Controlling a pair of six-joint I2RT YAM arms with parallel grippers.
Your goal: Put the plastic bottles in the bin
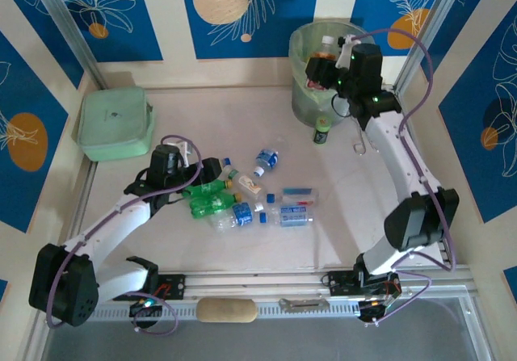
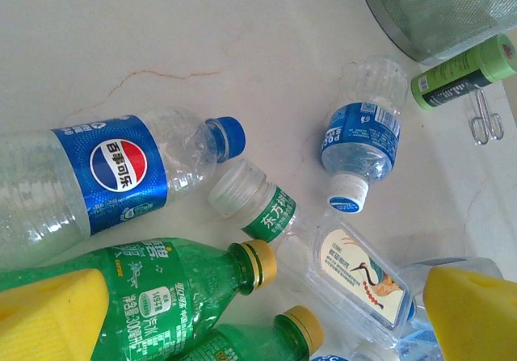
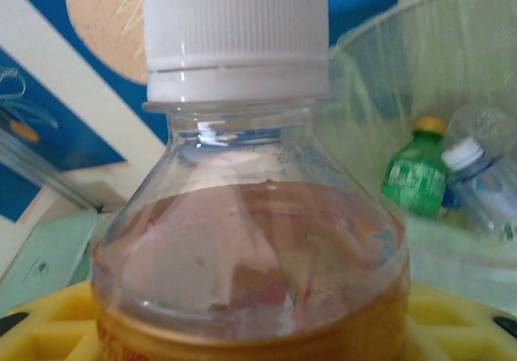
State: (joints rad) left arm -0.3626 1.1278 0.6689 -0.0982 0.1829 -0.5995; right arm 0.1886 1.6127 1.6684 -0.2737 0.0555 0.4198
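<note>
we see the right arm [image 1: 396,147] stretched to the far right corner of the counter [image 1: 226,111], its jaws clamped on a white-capped bottle [image 1: 326,50]. from above, this bottle sits at the mouth of the bin [image 1: 300,94], the round grey tub with a pale green liner. in the right wrist view the white-capped bottle [image 3: 250,216] has brownish drink inside and an orange-yellow label edge at the bottom, with yellow pads [image 3: 48,312] on either side. behind it the bin's lined wall [image 3: 420,70] curves round, and inside lie a green bottle [image 3: 416,171] and a clear bottle with a blue label [image 3: 485,175].

the left arm [image 1: 121,216] reaches over the pile of bottles [image 1: 234,203] in the middle of the counter. its jaws stand wide apart with nothing between them; the yellow pads [image 2: 48,312] frame the left wrist view. there we see a large blue-labelled cola bottle [image 2: 113,171], two green bottles [image 2: 161,296] with gold caps, a flat clear bottle with a green neck label, a white cap and a bird label [image 2: 355,272] and a small blue-labelled bottle [image 2: 363,135], all lying on their sides.

a short dark container with a green top [image 1: 322,128] stands just beside the bin. a mint-green pouch [image 1: 115,123] lies at the far left.
</note>
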